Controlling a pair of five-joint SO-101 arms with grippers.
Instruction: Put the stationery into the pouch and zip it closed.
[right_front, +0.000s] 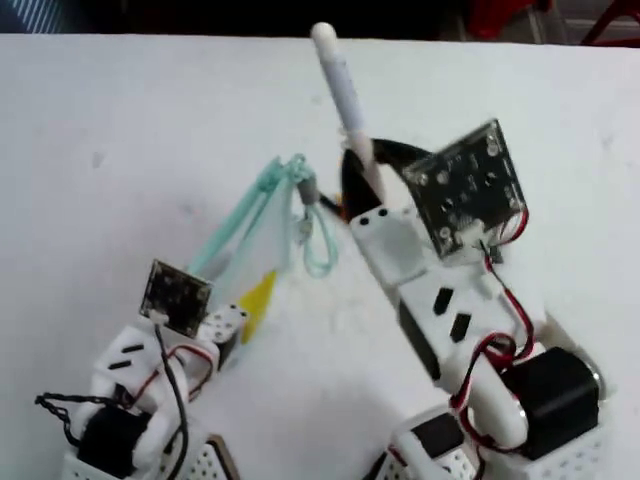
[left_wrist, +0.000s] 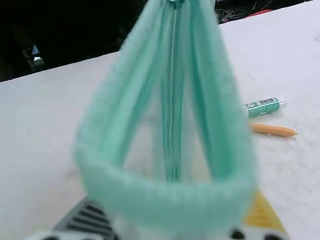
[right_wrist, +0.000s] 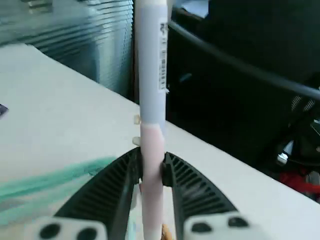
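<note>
You are holding the pouch and the pen apart.
Your left pincer is gripping the pouch over the desk; your right pincer is clamping the pen, which is pointing away, so swinging it round risks snagging the soft mouth.

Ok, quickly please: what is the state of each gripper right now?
Left gripper: closed on the pouch.
Right gripper: closed on the white pen.
</note>
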